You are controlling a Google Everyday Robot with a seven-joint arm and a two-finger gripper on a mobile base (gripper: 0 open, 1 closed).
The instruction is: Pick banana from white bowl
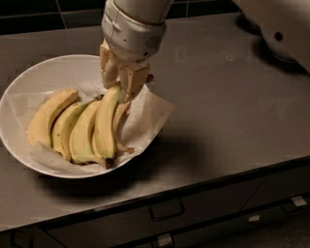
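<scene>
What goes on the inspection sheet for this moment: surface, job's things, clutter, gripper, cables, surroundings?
Surface: dark grey countertop, with the bowl on its left part.
Job's things: white bowl lined with crumpled white paper; the banana lies with its lower tip in the bowl and its upper end in the gripper.
Clutter: other bananas lie side by side in the same bowl.
Gripper: gripper over the far right of the bowl, pointing down, shut on the banana's upper end.
Cables: nothing seen.
Surroundings: drawer fronts with handles below the counter; dark tiled wall behind.
</scene>
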